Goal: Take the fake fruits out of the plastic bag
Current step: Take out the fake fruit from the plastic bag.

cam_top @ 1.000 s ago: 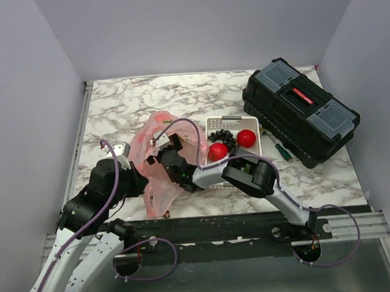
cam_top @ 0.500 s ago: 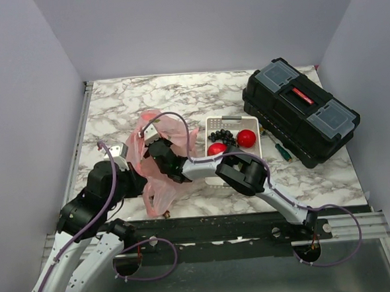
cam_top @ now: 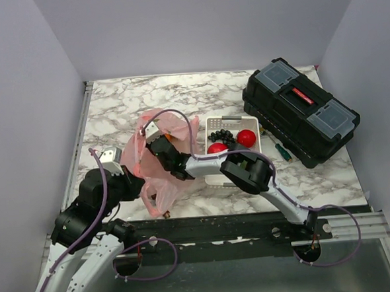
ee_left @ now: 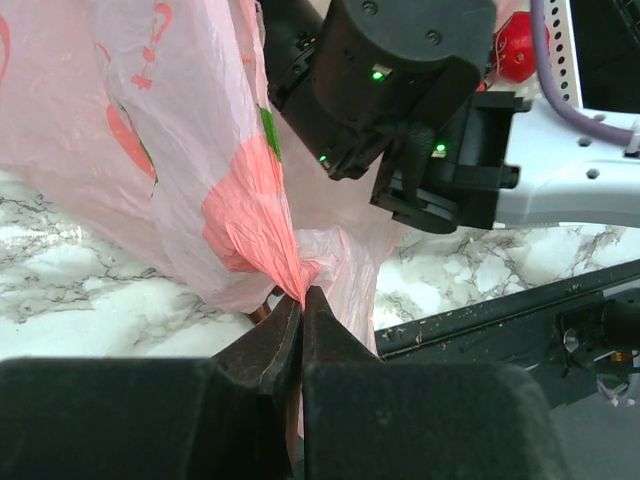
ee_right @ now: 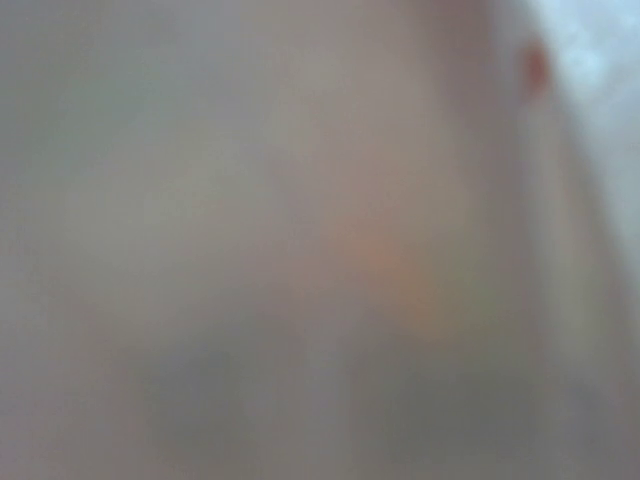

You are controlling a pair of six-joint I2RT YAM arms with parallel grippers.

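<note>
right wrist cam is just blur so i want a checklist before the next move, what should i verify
1. Left end effector shut on the plastic bag: ok.
2. Right end effector reaching into the bag: ok.
3. Fruit in the right grasp: cannot tell, the right wrist view is blurred.
4. Fruits left inside the bag: cannot tell.
5. Right arm apart from the toolbox: ok.
</note>
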